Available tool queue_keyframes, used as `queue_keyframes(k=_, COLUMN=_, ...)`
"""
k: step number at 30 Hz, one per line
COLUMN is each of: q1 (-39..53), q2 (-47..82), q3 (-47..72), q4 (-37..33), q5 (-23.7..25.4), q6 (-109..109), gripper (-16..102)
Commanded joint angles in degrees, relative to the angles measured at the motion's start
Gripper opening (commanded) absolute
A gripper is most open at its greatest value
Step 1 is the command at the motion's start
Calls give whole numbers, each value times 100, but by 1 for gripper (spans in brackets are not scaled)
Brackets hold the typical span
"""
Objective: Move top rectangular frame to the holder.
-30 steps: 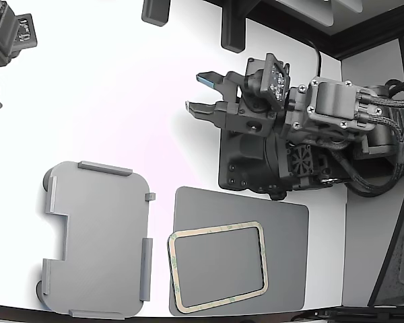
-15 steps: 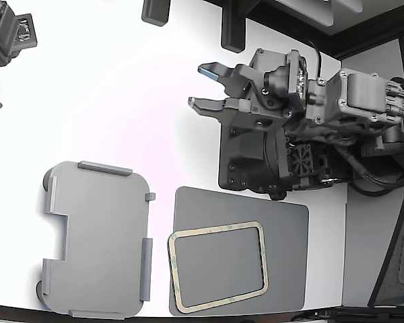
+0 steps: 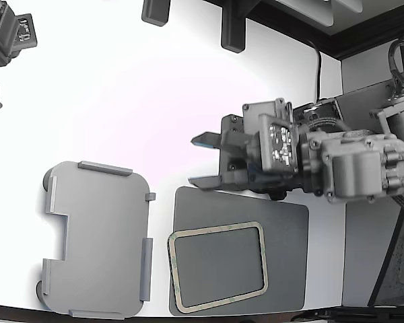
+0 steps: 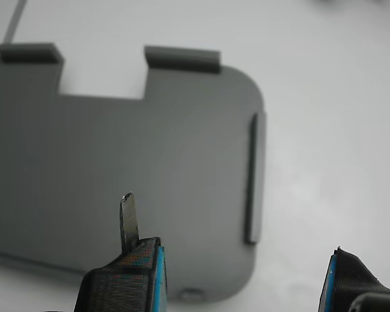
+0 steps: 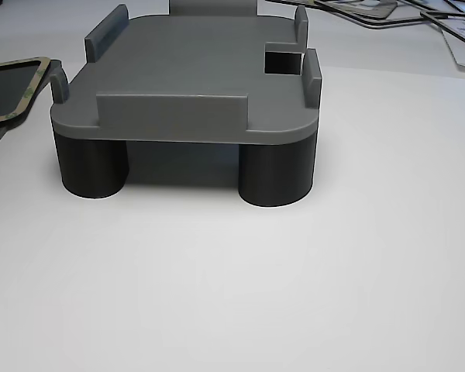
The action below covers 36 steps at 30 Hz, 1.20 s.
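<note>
The beige rectangular frame (image 3: 219, 267) with green blotches lies flat on a dark grey mat (image 3: 286, 259) near the front edge in the exterior view; its corner also shows in the other view (image 5: 27, 81). The light grey holder (image 3: 97, 239), with raised tabs and a side notch, stands to the mat's left in the exterior view, and it shows in the wrist view (image 4: 117, 162) and in the other view (image 5: 194, 74) on dark round feet. My gripper (image 3: 205, 161) is open and empty, hanging above the table just beyond the mat's far left corner, fingers pointing towards the exterior view's left.
A second dark arm (image 3: 10, 40) sits at the exterior view's top left. Two dark posts (image 3: 232, 30) stand at the table's far edge. My arm's base block (image 3: 246, 171) is right of the gripper. Loose frames (image 5: 372, 12) lie at the far right of the other view.
My gripper has swung down the exterior view from beyond the base block towards the mat's far edge, and the wrist has rotated. It stays open. The frame and holder have not moved.
</note>
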Motion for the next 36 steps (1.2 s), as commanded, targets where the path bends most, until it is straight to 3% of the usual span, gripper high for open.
queue_keyframes(k=1, q1=413, q2=-738, q3=-976, q4=914, q5=-9, q6=686, gripper=100)
queue_keyframes(k=6, q1=976, q2=-1969, q3=-1907, q4=1934, q5=-299, q6=1521, gripper=100)
queue_keyframes(k=12, q1=1731, q2=-2065, q3=-1784, q4=2171, q5=-334, q6=2417, gripper=100)
queue_keyframes(k=20, q1=1951, q2=-1811, q3=-712, q4=1547, q5=-940, q6=2637, gripper=96)
queue_keyframes(k=26, q1=2021, q2=-2188, q3=-220, q4=1169, q5=-888, q6=2619, gripper=90)
queue_keyframes(k=28, q1=2109, q2=-2355, q3=-132, q4=1116, q5=-791, q6=2689, gripper=97)
queue_keyframes(k=36, q1=2329, q2=-2830, q3=114, q4=703, q5=-765, q6=2751, gripper=100)
